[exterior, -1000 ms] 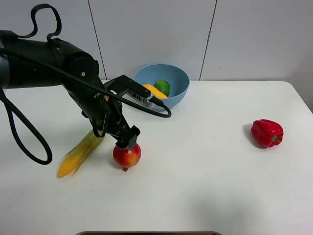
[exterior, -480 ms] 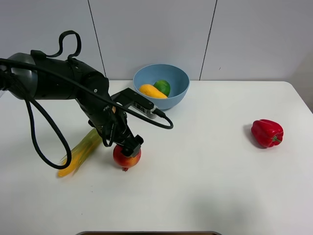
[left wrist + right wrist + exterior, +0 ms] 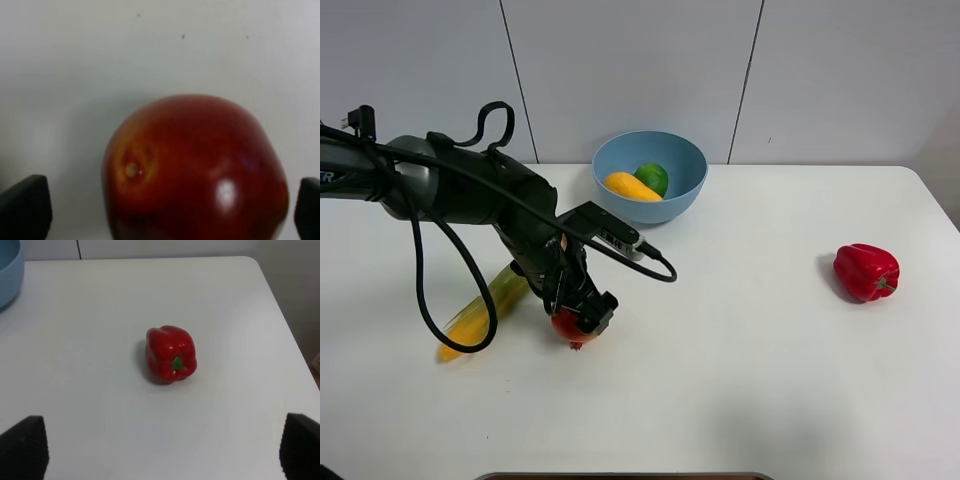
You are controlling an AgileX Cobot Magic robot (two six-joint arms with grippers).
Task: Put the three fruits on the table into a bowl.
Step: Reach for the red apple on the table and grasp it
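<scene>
Presently: fruits, three. Lime [image 3: 652, 178] and mango [image 3: 632, 186], one each, lying side by side in the light blue bowl [image 3: 682, 152] at the far edge of the table [image 3: 770, 380]. Red fruit [image 3: 195, 170], one, resting on the table just beside the corn cob [image 3: 480, 315].

Corn cob, one. Red bell pepper [image 3: 866, 271], one, well apart on the right side.

Grippers, two.
- Left gripper [image 3: 584, 312]: jaws wide, one on either side of the red fruit, seemingly with a gap on both sides, though the wrist view is close and dim. Nothing gripped.
- Right gripper [image 3: 161, 447]: jaws wide, empty, facing the pepper.

Change from a second ago: the left gripper has sunk from the fruit's top to straddle it. The fruit has hardly moved.

Surface: plain white, rounded corners. Room: pale wall panels, dark seams.
</scene>
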